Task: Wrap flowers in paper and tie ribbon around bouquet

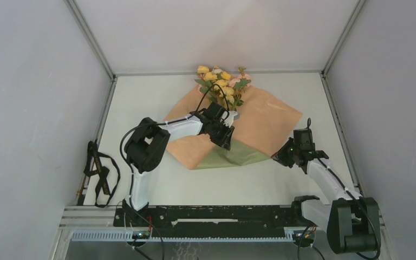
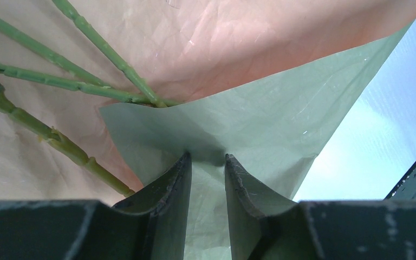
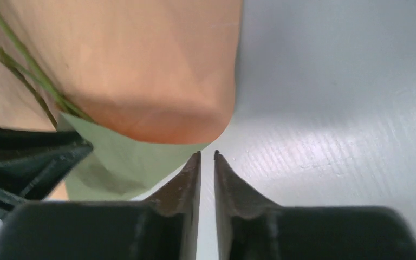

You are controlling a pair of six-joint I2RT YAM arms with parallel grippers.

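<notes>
The flowers [image 1: 222, 81] lie at the back of the table with their heads past the paper's far edge. The paper [image 1: 265, 119] is spread peach side up, and its near corner is folded over, olive side up [image 1: 233, 154]. In the left wrist view that olive flap [image 2: 249, 114] covers the ends of the green stems [image 2: 59, 81]. My left gripper [image 2: 207, 157] rests tips-down on the flap, jaws partly open, with nothing clamped. My right gripper [image 3: 207, 154] sits just off the paper's right corner [image 3: 141, 65], open by a narrow gap and holding nothing. The black ribbon [image 1: 98, 173] lies in loops at the table's left edge.
White walls and metal frame posts close in the table on the left, back and right. The arm bases and a black rail [image 1: 211, 214] run along the near edge. The left arm's dark finger [image 3: 27, 157] shows at the left of the right wrist view.
</notes>
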